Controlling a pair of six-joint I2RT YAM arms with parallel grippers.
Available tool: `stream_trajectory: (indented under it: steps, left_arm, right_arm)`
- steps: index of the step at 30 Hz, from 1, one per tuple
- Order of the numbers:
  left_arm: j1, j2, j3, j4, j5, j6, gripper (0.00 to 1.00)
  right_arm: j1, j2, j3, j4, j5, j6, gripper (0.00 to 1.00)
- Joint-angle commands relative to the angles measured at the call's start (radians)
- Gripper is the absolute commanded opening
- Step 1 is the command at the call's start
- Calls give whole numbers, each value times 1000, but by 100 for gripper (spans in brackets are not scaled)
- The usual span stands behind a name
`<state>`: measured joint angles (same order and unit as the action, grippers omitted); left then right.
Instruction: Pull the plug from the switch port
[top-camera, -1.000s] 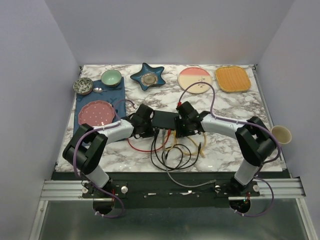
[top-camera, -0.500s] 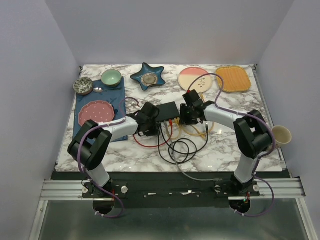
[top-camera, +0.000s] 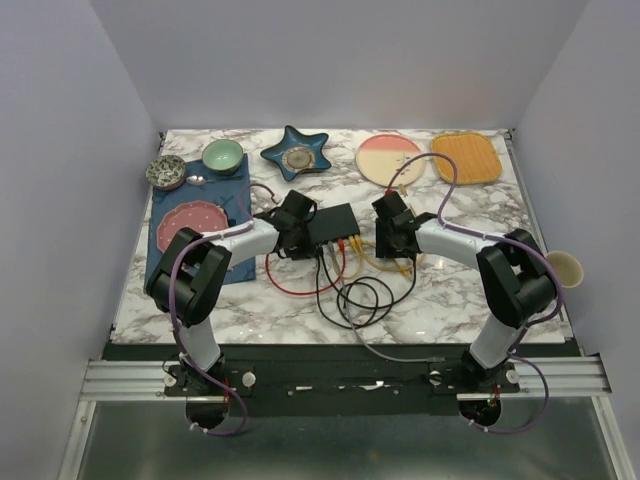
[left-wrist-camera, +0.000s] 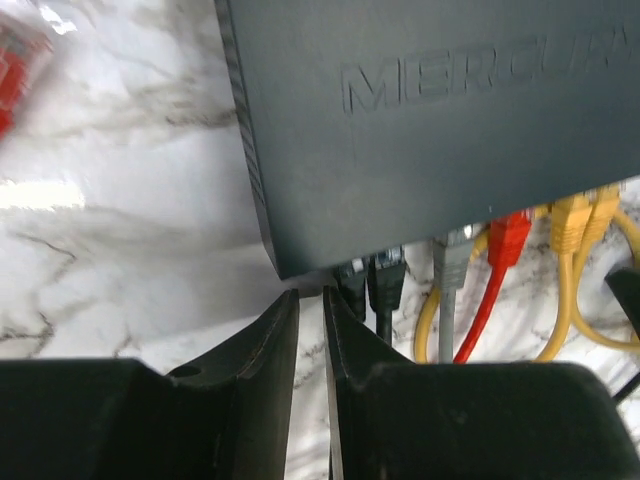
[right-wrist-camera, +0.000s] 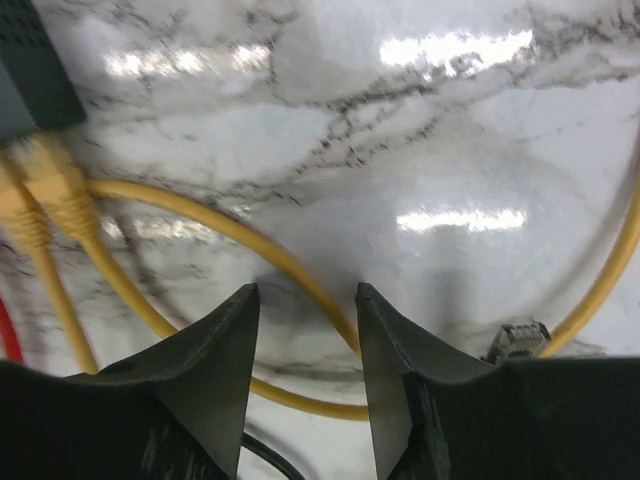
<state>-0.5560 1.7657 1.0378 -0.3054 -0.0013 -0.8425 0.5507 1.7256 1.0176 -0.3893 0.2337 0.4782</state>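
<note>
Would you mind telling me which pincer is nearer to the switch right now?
Left. The left pincer sits at the switch's left corner, by the black plugs. The right pincer hovers off its right end, above a yellow cable on the marble.

The flat matte-black switch (top-camera: 332, 222) lies mid-table, cables still plugged along its near edge.

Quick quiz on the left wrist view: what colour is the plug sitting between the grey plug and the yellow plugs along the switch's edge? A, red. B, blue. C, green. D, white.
A: in the left wrist view the red plug sits in the switch edge, right of the grey plug and left of the yellow plugs.
</note>
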Motion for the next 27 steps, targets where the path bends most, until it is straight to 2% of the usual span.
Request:
stream_trajectory:
  steps: [1, 4, 5, 8, 11, 15, 16, 17, 22, 27]
  left_arm:
    - [19, 40, 33, -55, -5, 22, 29]
    - [25, 52, 34, -57, 0, 22, 29]
    - [27, 52, 30, -51, 0, 19, 29]
    - [28, 58, 18, -31, 24, 8, 29]
    - [30, 70, 22, -23, 35, 2, 29]
    - [30, 83, 39, -15, 46, -9, 29]
    - [30, 83, 47, -15, 44, -10, 29]
    - [30, 84, 50, -17, 43, -12, 28]
    - [33, 66, 60, -27, 18, -15, 28]
    - [39, 67, 65, -31, 15, -15, 28]
  right_arm:
    - [2, 49, -28, -28, 4, -9, 50]
    - [3, 39, -54, -28, -22, -7, 42]
    - [3, 20, -65, -28, -31, -4, 33]
    - [3, -21, -115, -26, -76, 7, 18]
    - [5, -87, -157, -28, -126, 19, 11]
    - [18, -147, -160, -75, -204, 7, 7]
    - [32, -176, -160, -89, -206, -4, 2]
    - [40, -188, -157, -120, -205, -4, 1]
    - [100, -270, -114, -239, -102, -51, 1]
    - [196, -230, -19, -479, 44, -116, 1]
